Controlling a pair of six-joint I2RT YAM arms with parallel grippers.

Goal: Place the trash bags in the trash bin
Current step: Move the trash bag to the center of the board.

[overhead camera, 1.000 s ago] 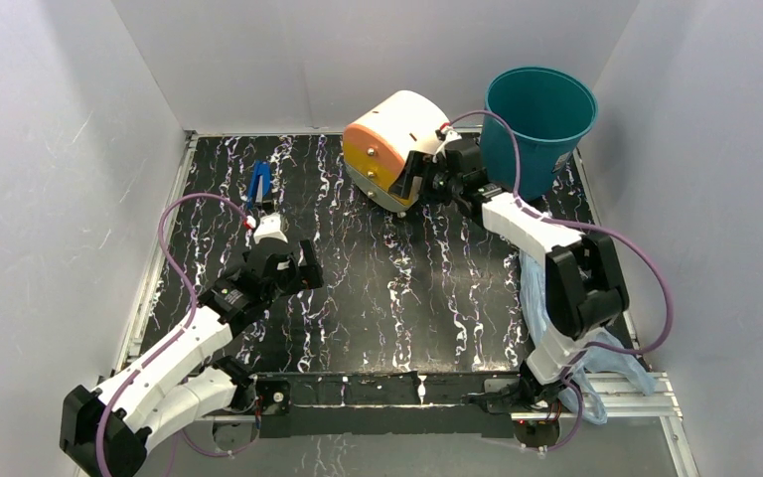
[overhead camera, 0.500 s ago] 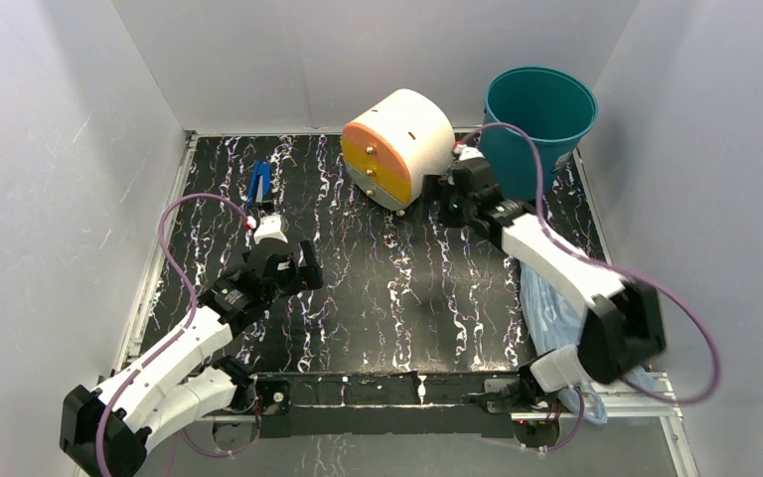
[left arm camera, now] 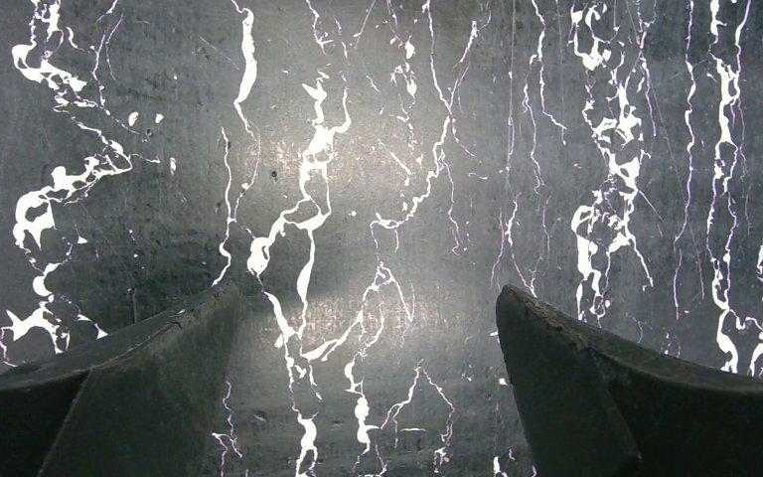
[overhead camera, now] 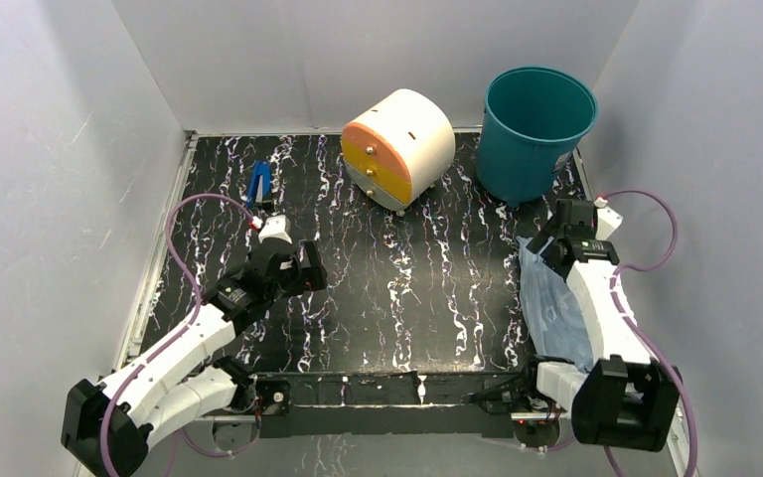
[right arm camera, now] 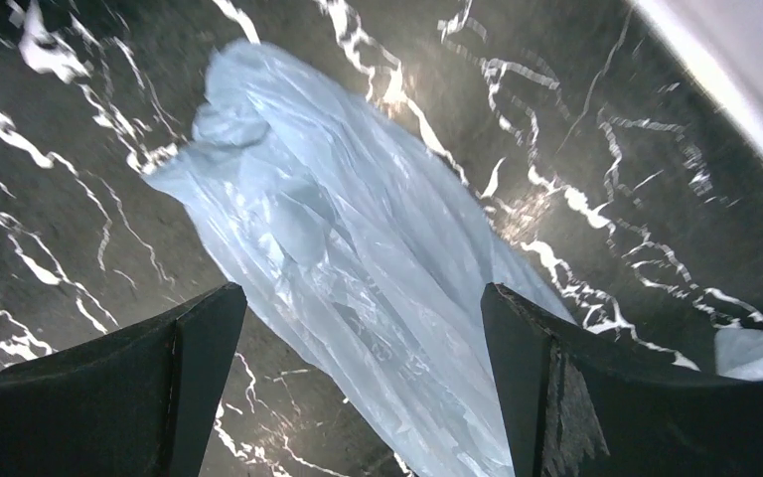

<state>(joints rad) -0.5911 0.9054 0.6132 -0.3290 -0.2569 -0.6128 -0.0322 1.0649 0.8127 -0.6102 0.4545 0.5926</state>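
Observation:
The trash bag [overhead camera: 553, 306] is a crinkly, translucent light-blue sheet lying flat on the right side of the mat, reaching to the near edge. In the right wrist view the trash bag [right arm camera: 358, 248] stretches diagonally under the fingers. My right gripper [overhead camera: 548, 241] [right arm camera: 360, 290] hovers over the bag's far end, open, with nothing held. The teal trash bin [overhead camera: 539, 129] stands upright at the far right corner, apart from the bag. My left gripper [overhead camera: 288, 270] [left arm camera: 367, 289] is open over bare mat on the left.
A cream-and-orange drum [overhead camera: 397, 147] lies on its side at the far middle, left of the bin. A small blue object [overhead camera: 258, 182] rests at the far left. White walls enclose the mat, and the right wall is close to the bag.
My right arm has swung back from between the drum and the bin to the right side, now above the bag's far end. The left arm has barely moved.

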